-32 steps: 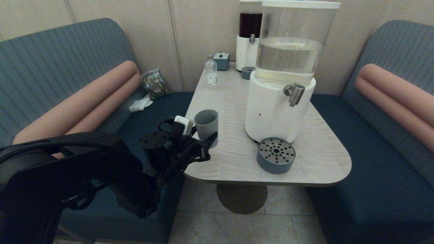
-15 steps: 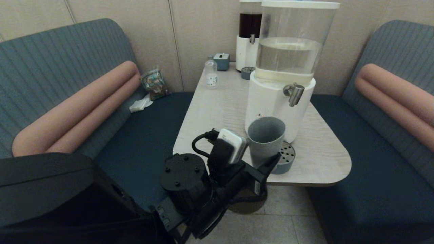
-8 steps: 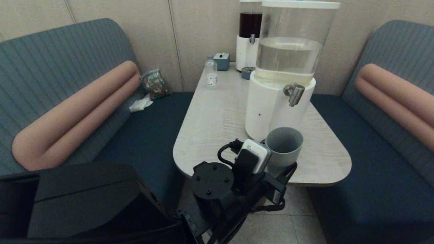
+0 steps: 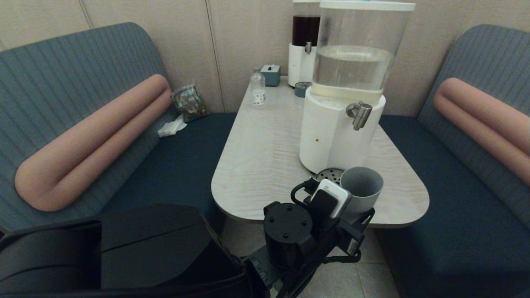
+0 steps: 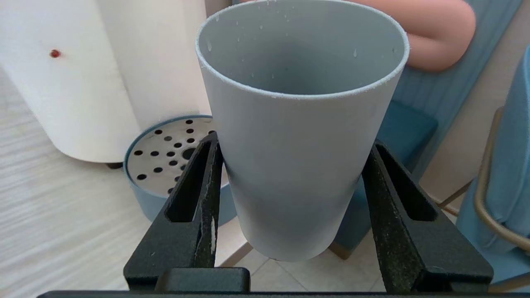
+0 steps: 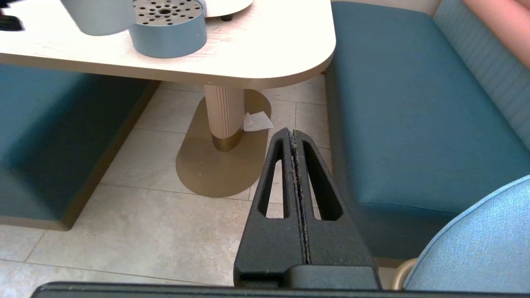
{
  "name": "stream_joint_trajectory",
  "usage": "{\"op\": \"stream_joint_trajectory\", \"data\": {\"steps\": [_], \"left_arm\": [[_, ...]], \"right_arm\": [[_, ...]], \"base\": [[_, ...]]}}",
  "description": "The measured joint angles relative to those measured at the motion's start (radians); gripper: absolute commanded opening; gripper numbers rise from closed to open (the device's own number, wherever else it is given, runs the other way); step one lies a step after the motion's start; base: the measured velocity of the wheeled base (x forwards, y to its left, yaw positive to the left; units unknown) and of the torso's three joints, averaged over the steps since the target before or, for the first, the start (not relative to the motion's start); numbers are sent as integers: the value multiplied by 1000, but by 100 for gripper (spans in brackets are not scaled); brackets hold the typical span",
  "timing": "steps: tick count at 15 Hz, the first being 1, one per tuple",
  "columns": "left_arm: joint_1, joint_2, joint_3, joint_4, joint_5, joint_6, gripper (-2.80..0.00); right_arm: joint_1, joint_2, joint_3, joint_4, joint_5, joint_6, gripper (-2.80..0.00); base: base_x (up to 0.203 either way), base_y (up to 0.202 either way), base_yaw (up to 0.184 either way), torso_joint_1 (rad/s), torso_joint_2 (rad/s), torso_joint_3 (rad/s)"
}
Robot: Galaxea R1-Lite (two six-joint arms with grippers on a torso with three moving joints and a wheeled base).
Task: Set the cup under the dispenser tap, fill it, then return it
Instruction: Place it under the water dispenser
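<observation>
Head view: the left gripper (image 4: 359, 207) holds the cup (image 4: 361, 188) upright at the surface's (image 4: 256, 165) near edge, beside the drip tray (image 4: 330, 174) and well below the dispenser tap (image 4: 359, 114), which juts from the white-based dispenser (image 4: 331, 136).

Left wrist view: the fingers (image 5: 198, 182) pinch the cup (image 5: 298, 136) on opposite sides of its lower wall. Its mouth is open and droplets dot the inner rim. The drip tray (image 5: 165, 165) sits just beside it, against the dispenser's base (image 5: 74, 82).

Right wrist view: the right gripper (image 6: 295, 136) hangs over the floor (image 6: 145, 215) by the surface's near corner, its fingers (image 6: 281, 174) pressed together.
</observation>
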Motion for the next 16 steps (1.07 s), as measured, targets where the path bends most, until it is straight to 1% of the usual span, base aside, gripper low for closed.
{"op": "stream_joint_trajectory", "data": {"steps": [4,9,13,16], "left_arm": [[5,39,-70,40,0,9,-280],[52,93,-173,86,-2,11,-280],[99,131,-268,129,-9,29,-280],[113,159,-337,168,-10,31,-280]], "right_arm": [[0,0,0,0,0,0,-280],[0,0,0,0,0,1,-280],[0,0,0,0,0,1,-280],[0,0,0,0,0,1,-280]], "base": [[0,0,0,0,0,0],[0,0,0,0,0,0],[0,0,0,0,0,0],[0,0,0,0,0,0]]}}
